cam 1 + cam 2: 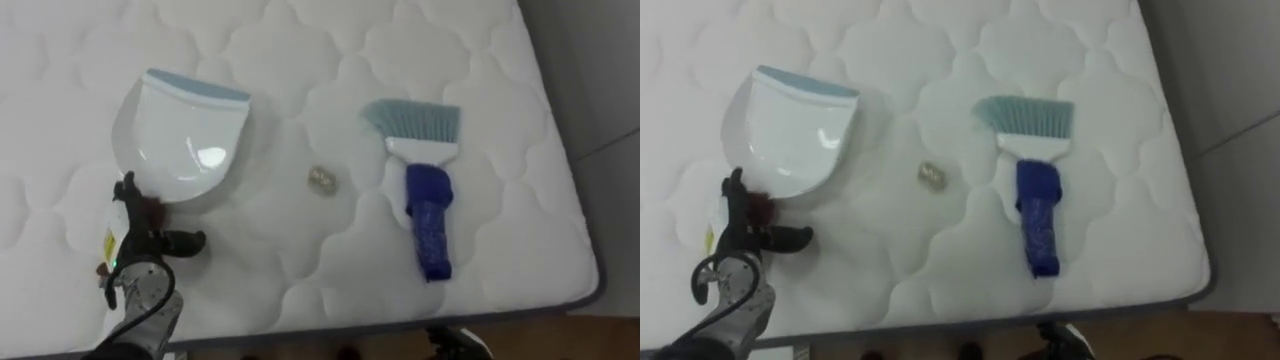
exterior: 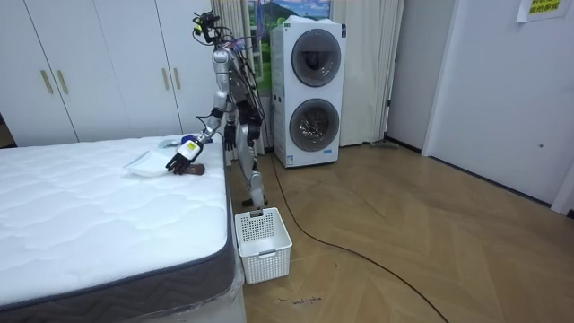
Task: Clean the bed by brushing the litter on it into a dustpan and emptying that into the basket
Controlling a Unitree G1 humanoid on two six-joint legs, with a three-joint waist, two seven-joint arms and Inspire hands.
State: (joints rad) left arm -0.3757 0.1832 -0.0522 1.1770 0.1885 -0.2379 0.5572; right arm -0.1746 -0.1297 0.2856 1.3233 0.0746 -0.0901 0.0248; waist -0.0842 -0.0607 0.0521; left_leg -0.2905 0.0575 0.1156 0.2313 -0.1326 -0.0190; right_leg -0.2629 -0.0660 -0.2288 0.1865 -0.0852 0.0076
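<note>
- Bed (image 1: pixel 300 270) is a bare white quilted mattress; the robot stands at its long edge.
- Dustpan (image 1: pixel 185 135) lies flat on the bed, blue lip pointing away from the robot and handle end toward it.
- Brush (image 1: pixel 425 190) lies well to the right of the pan, bristles away, blue handle toward the bed edge.
- Scrap (image 1: pixel 322 180), small and pale, sits on the mattress between pan and brush, touching neither.
- Left hand (image 1: pixel 140 245) is at the pan's handle end; fingers spread, thumb out sideways, nothing pinched as far as I can see.
- Right hand (image 2: pixel 230 136) hangs by the body in the room view; can't tell its fingers.
- Handling guess: pan is light, stiff, slick plastic and likely slides on the cloth, so take it by the handle. Brush is light with soft bristles; grip the blue handle mid-length. Scrap looks tiny and light, better swept than picked.
- Counts: one dustpan, one brush, one scrap, one white basket (image 2: pixel 263 242) on the floor by the bed.
</note>
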